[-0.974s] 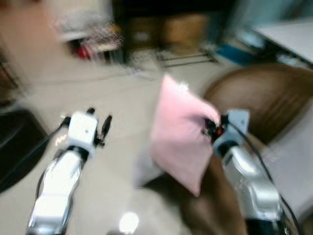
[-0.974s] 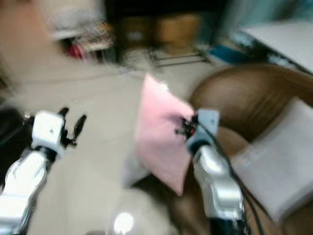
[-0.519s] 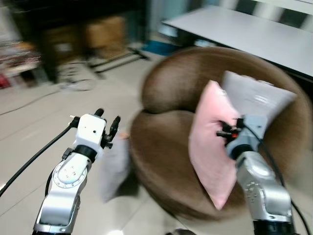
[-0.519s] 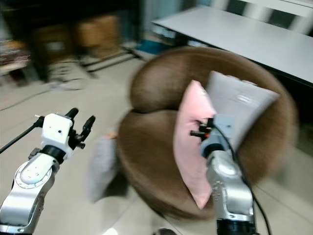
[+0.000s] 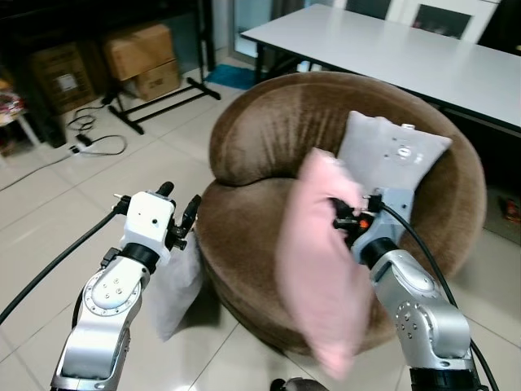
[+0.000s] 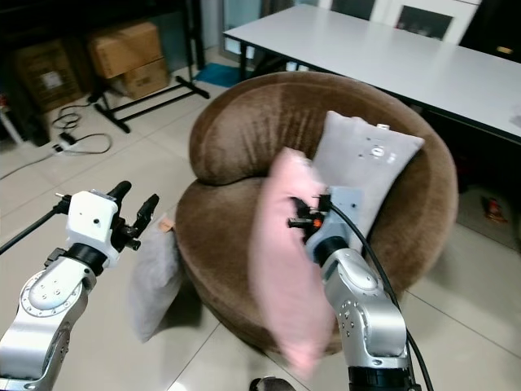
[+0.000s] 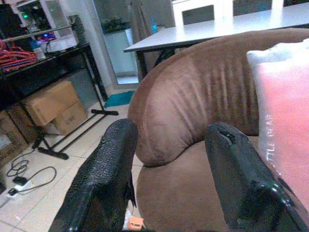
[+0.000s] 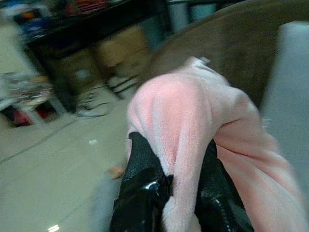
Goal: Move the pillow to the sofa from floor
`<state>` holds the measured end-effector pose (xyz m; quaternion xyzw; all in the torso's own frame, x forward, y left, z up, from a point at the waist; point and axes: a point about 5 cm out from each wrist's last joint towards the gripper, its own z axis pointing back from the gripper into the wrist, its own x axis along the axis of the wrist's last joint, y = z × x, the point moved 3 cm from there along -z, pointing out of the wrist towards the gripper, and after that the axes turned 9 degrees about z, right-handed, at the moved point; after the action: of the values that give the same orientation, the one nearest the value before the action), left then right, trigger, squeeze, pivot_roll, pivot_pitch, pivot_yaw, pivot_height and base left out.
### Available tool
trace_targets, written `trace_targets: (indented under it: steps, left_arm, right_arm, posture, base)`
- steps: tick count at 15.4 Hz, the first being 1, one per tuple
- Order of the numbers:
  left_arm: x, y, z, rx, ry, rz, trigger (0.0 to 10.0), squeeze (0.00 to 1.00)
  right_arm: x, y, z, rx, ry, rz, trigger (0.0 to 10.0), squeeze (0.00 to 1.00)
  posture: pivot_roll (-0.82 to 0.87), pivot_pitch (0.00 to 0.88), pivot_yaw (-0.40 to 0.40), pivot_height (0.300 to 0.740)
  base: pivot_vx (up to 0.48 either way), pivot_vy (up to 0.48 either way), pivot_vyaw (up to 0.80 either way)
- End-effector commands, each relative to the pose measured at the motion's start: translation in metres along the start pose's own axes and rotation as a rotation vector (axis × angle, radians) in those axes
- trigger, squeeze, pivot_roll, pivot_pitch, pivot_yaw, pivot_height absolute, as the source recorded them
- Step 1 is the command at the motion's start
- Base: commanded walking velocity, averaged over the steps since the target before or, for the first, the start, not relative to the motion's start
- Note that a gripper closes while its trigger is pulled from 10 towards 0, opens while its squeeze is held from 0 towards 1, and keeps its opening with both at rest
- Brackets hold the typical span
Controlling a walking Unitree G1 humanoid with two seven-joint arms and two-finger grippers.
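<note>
Right gripper (image 8: 176,193) clamped on upper edge of pink pillow (image 5: 321,269), which hangs in air over front of round brown sofa (image 5: 269,130); faint lettering on pillow, illegible. Left gripper (image 5: 177,208) fingers apart, empty, w/ grey cushion (image 5: 175,285) on floor below.

Silver arms (image 5: 106,318), black cables (image 5: 49,273)

Setting: indoor room, part lounge, part storage or office. Evidence: round brown upholstered sofa (image 5: 277,187) with grey cushion (image 5: 387,159) on glossy pale tiled floor (image 5: 49,220); long white counter (image 5: 391,53) behind it; cardboard boxes (image 5: 142,57) under dark shelving; power strip and cables (image 5: 85,142) on the floor.
</note>
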<state>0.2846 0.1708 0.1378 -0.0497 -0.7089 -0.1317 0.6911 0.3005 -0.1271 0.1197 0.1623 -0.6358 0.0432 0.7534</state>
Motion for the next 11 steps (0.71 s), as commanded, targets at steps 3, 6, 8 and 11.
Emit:
trace_targets:
  steps: [3,6,8,11]
  left_arm:
    - [0.003,-0.002,0.004,-0.026,-0.007,0.006,10.0,0.00]
    - [0.003,-0.004,0.006,-0.037,-0.004,0.014,10.0,0.00]
    - [0.002,-0.005,0.007,-0.042,-0.002,0.018,10.0,0.00]
    - [0.002,-0.005,0.007,-0.044,-0.002,0.019,10.0,0.00]
  right_arm:
    - [0.024,0.001,-0.001,0.009,-0.093,-0.058,10.0,0.00]
    - [0.013,-0.003,0.000,-0.016,-0.042,-0.057,10.0,0.00]
    - [0.013,0.002,-0.001,0.008,-0.039,-0.061,10.0,0.00]
    - [0.015,0.009,-0.002,0.059,-0.047,-0.053,10.0,0.00]
  posture:
    - [0.04,0.000,-0.035,0.740]
    - [0.04,0.000,-0.037,0.740]
    - [0.04,0.000,-0.038,0.740]
    - [0.04,0.000,-0.041,0.740]
  base:
    - [0.176,0.000,0.00]
    - [0.320,0.000,-0.71]
    - [0.330,0.000,-0.79]
    - [0.331,0.000,-0.68]
